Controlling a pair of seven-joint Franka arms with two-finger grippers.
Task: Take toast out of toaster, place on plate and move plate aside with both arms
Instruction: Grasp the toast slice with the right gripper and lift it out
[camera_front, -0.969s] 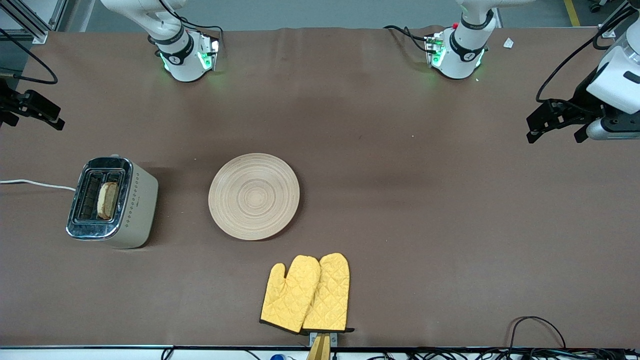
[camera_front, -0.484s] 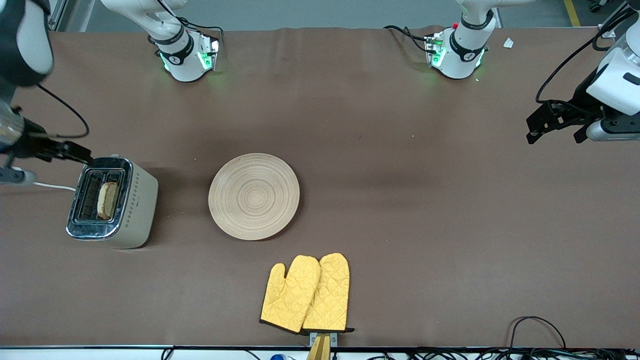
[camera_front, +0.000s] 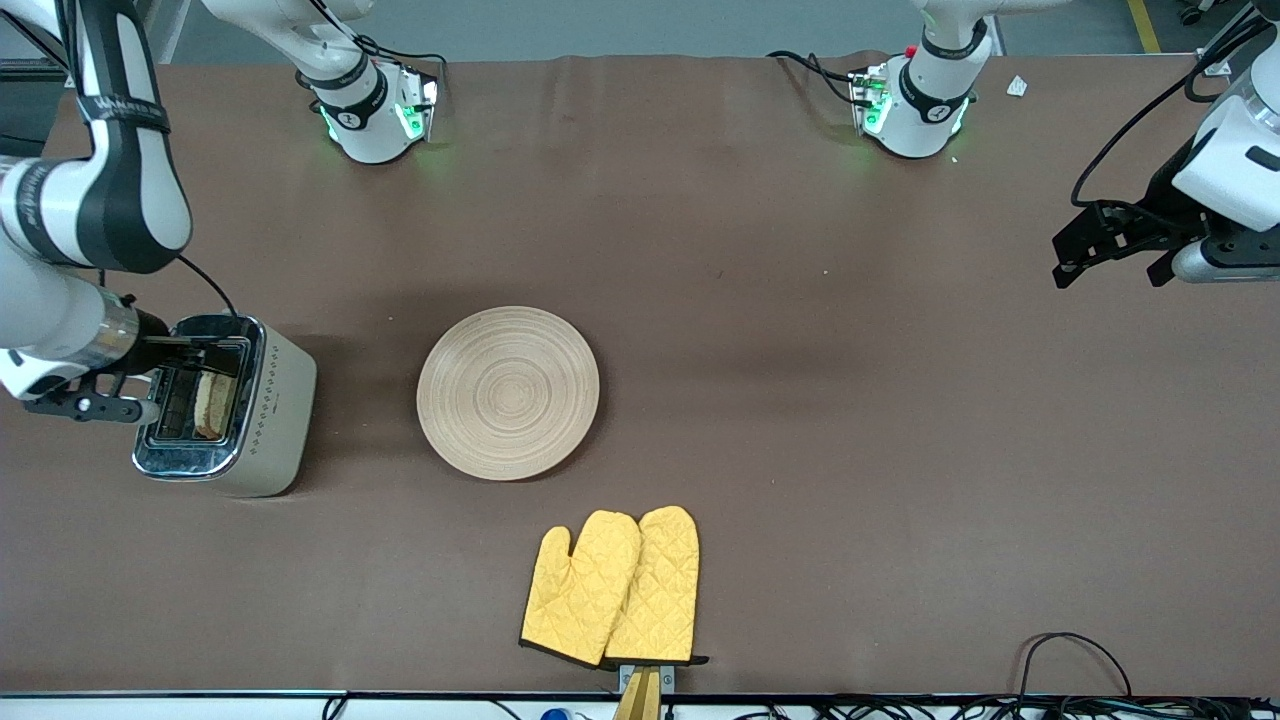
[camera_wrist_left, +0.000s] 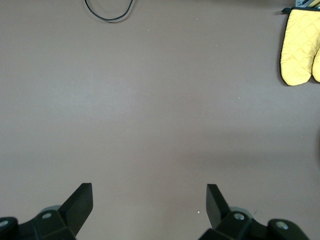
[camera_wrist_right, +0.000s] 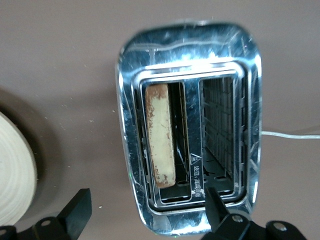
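Front view, nearest the camera you get the yellow mitts (camera_front: 612, 588) at the table edge, then the plate (camera_front: 508, 392) mid-table with nothing on it, and the toaster (camera_front: 226, 404) off toward the right arm's end. The toast (camera_front: 212, 404) is still standing in the slot closer to the plate, only its top edge poking up above the chrome.

Right gripper (camera_front: 150, 382) is over the toaster with its fingers spread wide, holding nothing. In the right wrist view the toast (camera_wrist_right: 160, 135) sits roughly between the two fingertips, so it looks lined up for a straight drop.

Left gripper (camera_front: 1112, 246) waits over bare table at the left arm's end, also wide open and empty.

My guess on handling: toast is light, stiff but crumbly, so pinch the flat faces just under the top crust, gently, and pull straight up so it doesn't snag the slot wires. Squeeze hard and it probably cracks
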